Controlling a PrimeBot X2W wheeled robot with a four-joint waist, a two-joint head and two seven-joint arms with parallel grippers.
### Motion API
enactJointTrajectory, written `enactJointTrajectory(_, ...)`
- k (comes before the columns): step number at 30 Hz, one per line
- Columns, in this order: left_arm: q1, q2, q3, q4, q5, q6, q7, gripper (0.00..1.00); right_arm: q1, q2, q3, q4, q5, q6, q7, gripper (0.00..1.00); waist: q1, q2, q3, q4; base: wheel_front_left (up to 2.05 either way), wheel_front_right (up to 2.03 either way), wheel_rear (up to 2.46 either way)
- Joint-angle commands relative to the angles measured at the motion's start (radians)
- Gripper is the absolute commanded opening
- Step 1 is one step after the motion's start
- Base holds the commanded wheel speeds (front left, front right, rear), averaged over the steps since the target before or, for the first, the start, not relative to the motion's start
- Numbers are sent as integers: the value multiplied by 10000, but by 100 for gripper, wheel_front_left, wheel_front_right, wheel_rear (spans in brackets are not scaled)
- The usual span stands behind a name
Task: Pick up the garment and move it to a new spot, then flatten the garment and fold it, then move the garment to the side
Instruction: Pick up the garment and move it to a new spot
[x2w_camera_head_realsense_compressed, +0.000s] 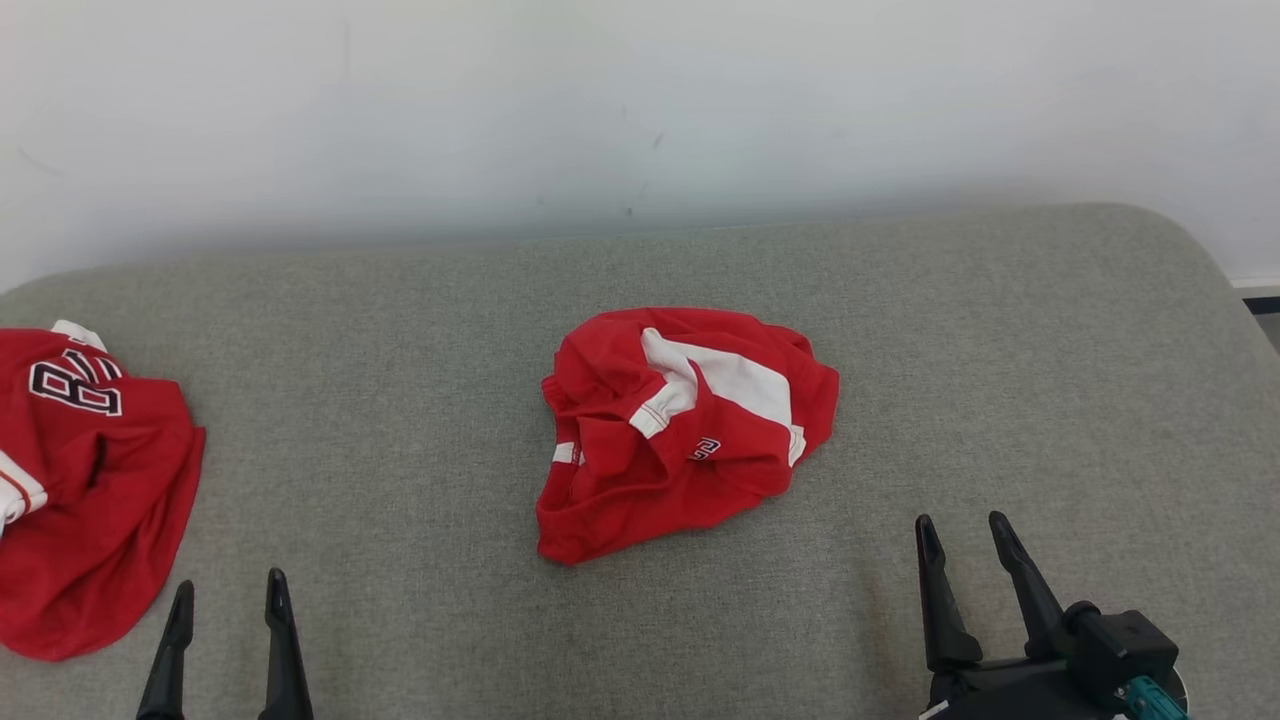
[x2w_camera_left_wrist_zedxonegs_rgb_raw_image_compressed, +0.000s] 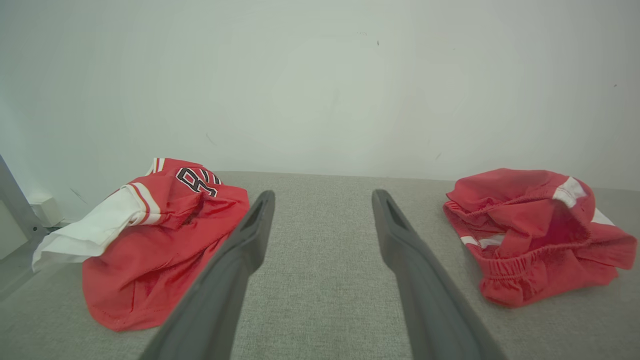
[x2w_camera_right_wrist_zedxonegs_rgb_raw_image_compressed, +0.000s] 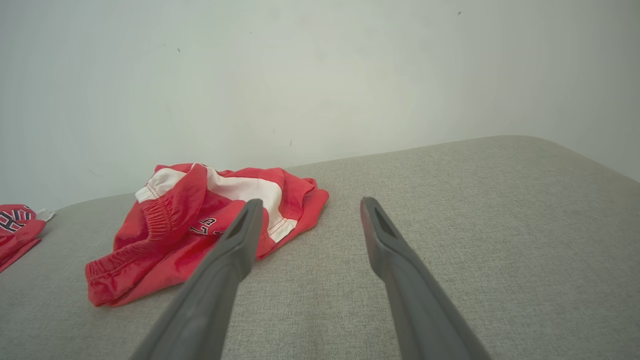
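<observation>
A crumpled pair of red shorts (x2w_camera_head_realsense_compressed: 680, 425) with white panels and an elastic waistband lies in the middle of the grey cushioned surface (x2w_camera_head_realsense_compressed: 400, 400); it also appears as red shorts (x2w_camera_left_wrist_zedxonegs_rgb_raw_image_compressed: 540, 232) at the right of the left wrist view and as red shorts (x2w_camera_right_wrist_zedxonegs_rgb_raw_image_compressed: 210, 225) at the left of the right wrist view. My left gripper (x2w_camera_head_realsense_compressed: 228, 590) stands open at the lower left, apart from the shorts. My right gripper (x2w_camera_head_realsense_compressed: 963, 530) is open at the lower right, well clear of the shorts, with nothing between its fingers.
A second red garment, a jersey (x2w_camera_head_realsense_compressed: 85, 480) with black-and-white letters, lies bunched at the left edge of the surface; the same jersey (x2w_camera_left_wrist_zedxonegs_rgb_raw_image_compressed: 150, 235) sits left of my left fingers. A white wall (x2w_camera_head_realsense_compressed: 640, 110) rises behind. The surface's right end curves off (x2w_camera_head_realsense_compressed: 1215, 280).
</observation>
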Motion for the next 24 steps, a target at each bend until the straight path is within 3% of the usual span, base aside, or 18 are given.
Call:
enactJointTrajectory(1, 155, -25, -23, -77, 77, 55, -62, 100, 90, 5, -31, 13, -65, -20, -22, 100, 0, -1, 33, 25, 0, 0, 0)
enactJointTrajectory(24, 89, -28, -223, 173, 220, 254, -61, 100, 89, 7, -3, 73, -86, -20, -22, 100, 0, -1, 76, 67, 0, 0, 0)
